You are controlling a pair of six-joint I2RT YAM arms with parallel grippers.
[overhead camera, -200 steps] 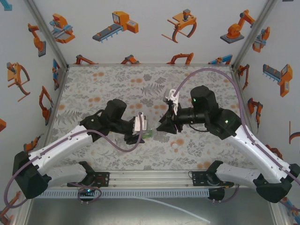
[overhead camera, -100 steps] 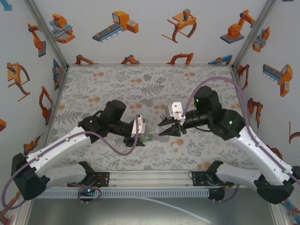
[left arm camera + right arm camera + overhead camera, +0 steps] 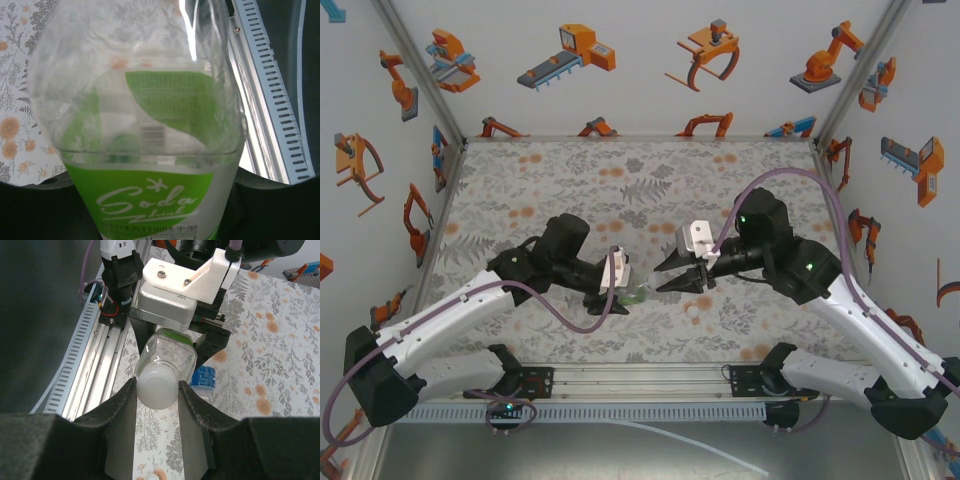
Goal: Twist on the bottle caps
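Note:
My left gripper [image 3: 620,292] is shut on the green-labelled bottle [image 3: 150,150], holding it above the table with its neck pointing right. In the right wrist view that bottle [image 3: 167,352] points its mouth at the camera, with a white bottle cap [image 3: 157,385] sitting on it. My right gripper [image 3: 156,390] is shut on this cap, one finger pad against each side. In the top view the two grippers meet at the table's middle, the right gripper [image 3: 667,281] nose to nose with the bottle [image 3: 638,293].
A blue-labelled bottle [image 3: 204,376] lies on the flowered table [image 3: 570,180] just beyond the held one. A loose white cap [image 3: 695,311] rests on the table below the right gripper. The slotted rail [image 3: 107,360] runs along the near edge.
My right wrist has rolled about its axis while gripping the cap. The left arm and bottle have barely moved.

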